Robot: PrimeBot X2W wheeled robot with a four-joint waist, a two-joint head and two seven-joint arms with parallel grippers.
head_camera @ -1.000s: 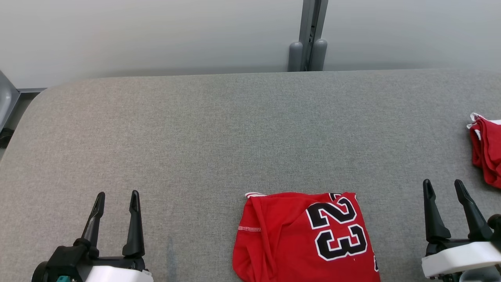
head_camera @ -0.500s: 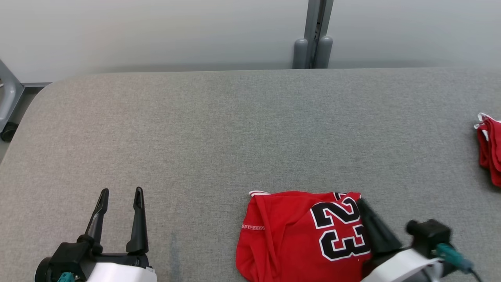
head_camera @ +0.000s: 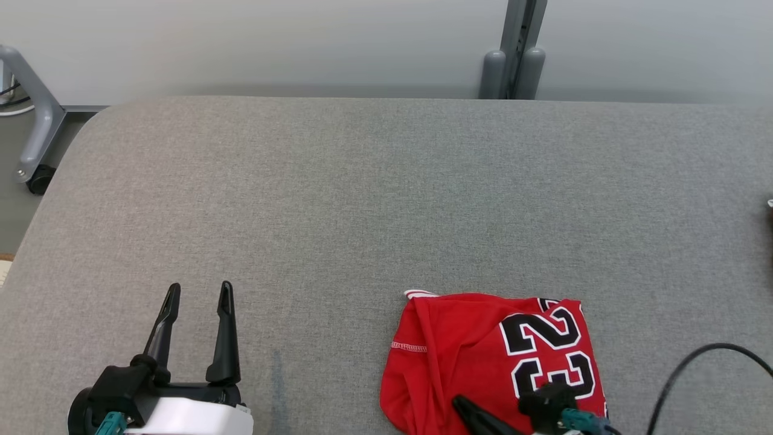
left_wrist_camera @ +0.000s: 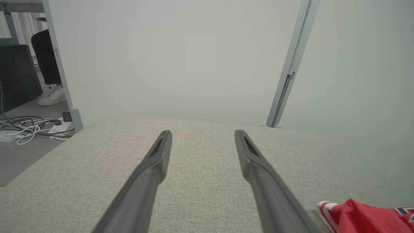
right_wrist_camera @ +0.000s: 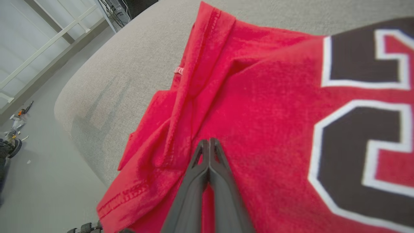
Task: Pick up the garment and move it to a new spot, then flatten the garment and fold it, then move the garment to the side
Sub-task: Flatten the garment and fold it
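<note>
**Item: garment (head_camera: 471,350), red jersey, black numerals "23" edged in white. Count: one.**

- Location: lay on the grey tabletop (head_camera: 362,199) at 5 o'clock in the head view, close to the near edge.
- Condition: bunched and doubled over itself, with a raised ridge of cloth along its 9 o'clock side. It was neither spread flat nor squarely folded.
- Progress, judged: this lie fitted two stages. The jersey could have been a crumpled piece being taken up for a new spot, or a rough fold waiting to go aside. A neat, flat fold was not in evidence.

**Right end effector (head_camera: 459,402). Count: one, two fingers.**

- Fingers were pressed together, with the tips down at the red cloth near the ridge in the right wrist view (right_wrist_camera: 209,140).
- Whether any fabric was nipped between them could not be told.

**Left end effector (head_camera: 200,286). Count: one, two fingers.**

- Fingers were spread, holding nothing.
- It sat at 7 o'clock over bare tabletop, well apart from the jersey.

**Surroundings.**

- One black cable (head_camera: 694,356) at 4 o'clock.
- One grey post (head_camera: 513,54) at 1 o'clock, behind the tabletop.
</note>
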